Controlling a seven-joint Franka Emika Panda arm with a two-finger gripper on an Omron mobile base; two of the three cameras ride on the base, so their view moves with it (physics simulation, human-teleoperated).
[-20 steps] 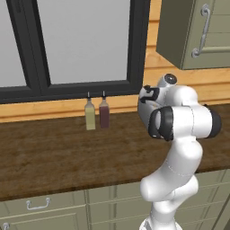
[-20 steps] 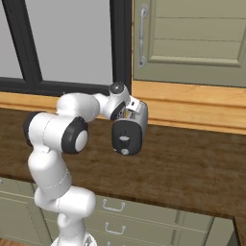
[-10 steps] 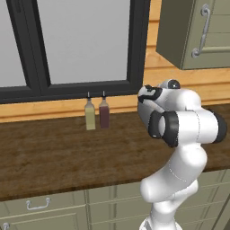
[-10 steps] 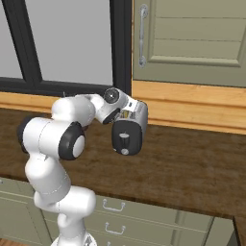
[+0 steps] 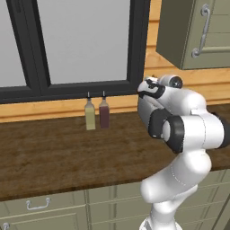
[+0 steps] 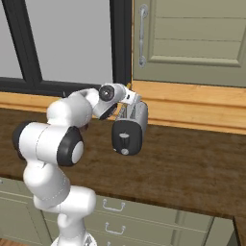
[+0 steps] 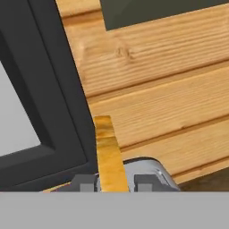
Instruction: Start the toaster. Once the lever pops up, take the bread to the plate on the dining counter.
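Observation:
The toaster (image 6: 130, 126) stands on the dark wood worktop (image 6: 192, 163) by the wall, its black end panel (image 6: 124, 139) facing the room. The lever on that panel is too small to read. My gripper (image 6: 129, 100) hangs over the toaster's top. In the hand view the gripper (image 7: 112, 184) is shut on the bread (image 7: 106, 150), a tan slice seen edge-on that stands upright between the finger tips (image 7: 83, 183), just above the silver toaster (image 7: 150, 172). The hand (image 5: 150, 87) is also seen from behind. The plate and the dining counter are out of view.
Two small bottles (image 5: 96, 113) stand at the back of the worktop (image 5: 54, 157) under the black-framed window (image 5: 85, 45). Olive wall cabinets (image 6: 192, 41) hang right above the toaster. Drawers (image 6: 115, 211) run below the worktop's front edge.
The fingers have closed onto the bread slice. The arm's elbow has swung a little lower and outward; the hand has stayed over the toaster.

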